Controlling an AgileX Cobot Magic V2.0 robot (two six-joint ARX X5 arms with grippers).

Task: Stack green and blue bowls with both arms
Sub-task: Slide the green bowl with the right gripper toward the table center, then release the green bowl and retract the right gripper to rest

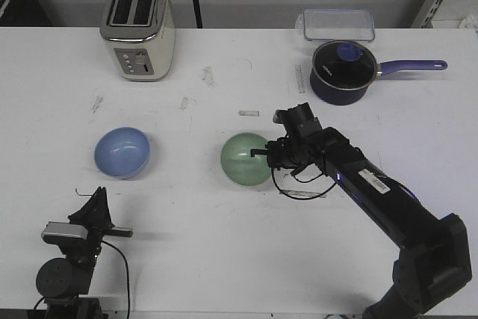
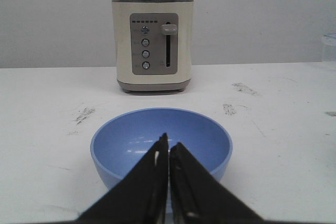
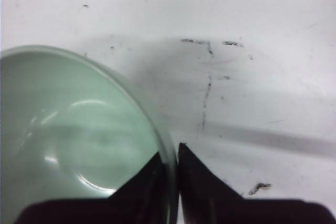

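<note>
The right arm (image 1: 388,199) is reaching diagonally across the white surface (image 1: 224,237), its tool (image 1: 263,152) clenching the rim of the green bowl (image 1: 245,159) at centre. The left arm (image 1: 71,259) is sitting folded low, its tool (image 2: 168,148) clenched on nothing, pointing toward the blue bowl (image 1: 122,152).

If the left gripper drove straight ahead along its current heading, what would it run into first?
Most likely the blue bowl, which sits directly ahead of the left gripper in the wrist view. The fingers look pressed together and aimed at its near wall. The toaster stands farther along the same line. Exact height relative to the rim is unclear.
</note>
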